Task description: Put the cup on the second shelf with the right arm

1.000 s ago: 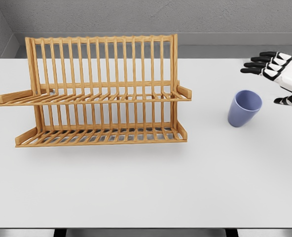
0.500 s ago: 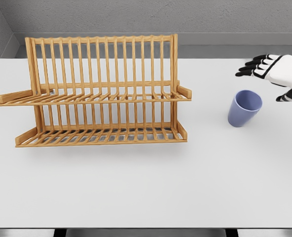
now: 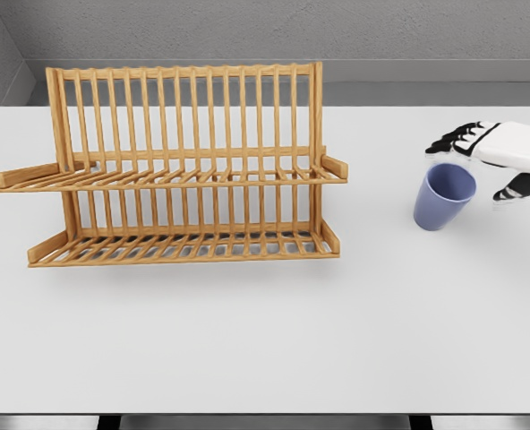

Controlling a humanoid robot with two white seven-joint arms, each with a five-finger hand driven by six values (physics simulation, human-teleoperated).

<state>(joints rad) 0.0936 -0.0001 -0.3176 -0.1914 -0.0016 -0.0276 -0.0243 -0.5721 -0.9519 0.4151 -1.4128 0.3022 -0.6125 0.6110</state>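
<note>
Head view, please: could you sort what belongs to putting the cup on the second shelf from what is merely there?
Belongs to the job:
- blue cup, standing on the table, upright
- wooden rack with two shelves
- right hand, open, just beside the cup's rim

Merely there:
- white table
- grey wall behind

You see an evenly lit simulator render, bright and soft, with no glare on the white table (image 3: 265,340). Light falls from above: the wooden dish rack (image 3: 180,166) throws only a faint, diffuse shadow just beneath its lower shelf, and the blue cup (image 3: 443,196) leaves barely a smudge of shade at its base. Focus holds sharp from edge to edge, with no motion blur and straight, undistorted lines at the borders.
</note>
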